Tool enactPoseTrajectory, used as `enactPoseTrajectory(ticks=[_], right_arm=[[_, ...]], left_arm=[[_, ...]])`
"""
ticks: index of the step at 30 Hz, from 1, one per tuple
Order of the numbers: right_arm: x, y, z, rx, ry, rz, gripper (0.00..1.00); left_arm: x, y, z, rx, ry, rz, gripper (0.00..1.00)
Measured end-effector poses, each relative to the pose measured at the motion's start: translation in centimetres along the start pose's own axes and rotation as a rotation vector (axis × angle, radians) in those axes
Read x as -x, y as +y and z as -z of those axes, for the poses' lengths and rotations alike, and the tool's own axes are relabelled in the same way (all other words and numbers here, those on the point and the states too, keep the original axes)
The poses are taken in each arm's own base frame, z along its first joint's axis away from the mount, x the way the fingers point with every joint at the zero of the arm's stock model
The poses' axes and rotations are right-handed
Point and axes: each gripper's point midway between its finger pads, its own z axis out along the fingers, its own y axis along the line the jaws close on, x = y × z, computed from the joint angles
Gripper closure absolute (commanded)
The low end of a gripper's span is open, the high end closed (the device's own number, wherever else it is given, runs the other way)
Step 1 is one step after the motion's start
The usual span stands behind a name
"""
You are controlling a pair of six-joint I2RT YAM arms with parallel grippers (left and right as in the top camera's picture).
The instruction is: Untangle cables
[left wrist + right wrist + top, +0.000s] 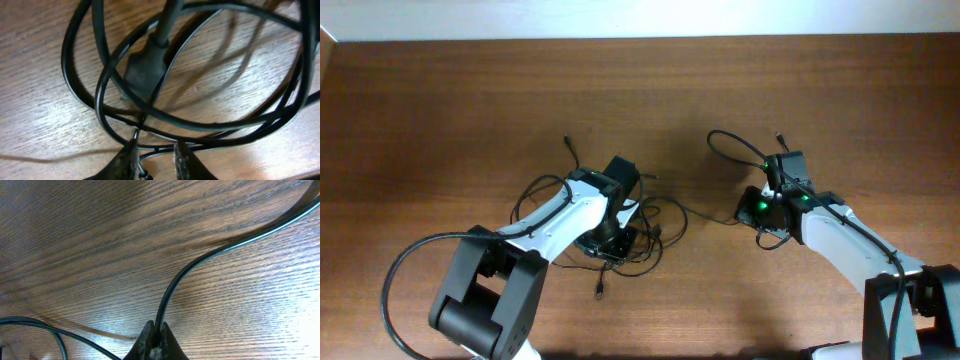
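Observed from above: the cables lie in a loose snarl just below the middle of the overhead frame, on the bare wooden worktop. One free end trails towards the bottom edge and another towards the upper left of the heap.

Left claw: jaws apart, low over the snarl, with thin strands crossing the gap between the tips. It grips nothing that I can see. A moulded plug sits in the upper middle of the left wrist frame, ringed by several overlapping loops.

Right claw: closed on one cable, which rises from the tips and curves away to the upper right of the right wrist frame. In the overhead view this arm stands to the right of the heap, with a strand running between them.

Handling assessment: the cords appear light, limp and smooth-jacketed. They should slide through a loose grip and drag neighbouring loops along when pulled. A hard pull is likely to tighten crossings, not free them.

Recommended hold: on the cord just behind a plug, where the thicker moulding gives purchase. The plug can then be threaded back out through the loops while the other claw pins the heap.
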Motion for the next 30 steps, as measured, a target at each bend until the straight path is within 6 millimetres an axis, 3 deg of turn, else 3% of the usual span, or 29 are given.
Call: enactPoseTrajectory(ticks=[6,7,8,9,12,15,17,30], right_arm=[[0.0,0.0,0.0,0.000,0.000,0.001,0.96],[0.0,0.0,0.0,0.000,0.000,0.001,0.96],[0.0,0.0,0.0,0.000,0.000,0.000,0.96],[0.0,0.0,0.0,0.000,0.000,0.000,0.96],[0.0,0.0,0.0,0.000,0.000,0.000,0.95],[0.0,0.0,0.0,0.000,0.000,0.000,0.95],[0.0,0.0,0.0,0.000,0.000,0.000,0.95],[0.0,0.0,0.0,0.000,0.000,0.000,0.95]], left_arm=[[0.4,-0.1,0.4,-0.002,-0.011,-0.019,1.00],[0.7,-0.1,0.7,-0.003,-0.023,-0.021,0.97],[1.0,-0.2,1.1,-0.005,-0.038,-0.023,0.87],[1.3,-0.4,1.7,-0.007,-0.061,-0.031,0.93],[1.0,-0.5,2.5,-0.009,-0.070,-0.036,0.92],[0.3,-0.4,2.6,-0.005,-0.044,-0.035,0.73],[0.2,-0.4,2.6,-0.005,-0.040,-0.038,0.69],[-1.2,-0.2,1.2,-0.012,0.001,-0.127,0.68]])
